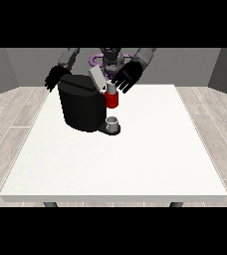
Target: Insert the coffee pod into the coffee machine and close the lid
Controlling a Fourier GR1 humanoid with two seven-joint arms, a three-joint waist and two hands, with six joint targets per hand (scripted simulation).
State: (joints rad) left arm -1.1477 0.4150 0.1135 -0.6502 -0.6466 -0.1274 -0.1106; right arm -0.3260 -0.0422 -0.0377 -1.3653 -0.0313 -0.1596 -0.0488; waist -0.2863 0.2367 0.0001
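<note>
My hand at the view's left (56,78) hangs with relaxed fingers behind the coffee machine (80,103). Its lid (97,77) is tilted up. My hand at the view's right (128,75) spreads wide just above the coffee pod (111,88).

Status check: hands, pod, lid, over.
Hand at view's right open, over red pod holder. Other hand behind coffee machine. Lid up. Pod on top of holder.

The coffee machine (80,105) hides part of the hand at the view's left (56,78).
</note>
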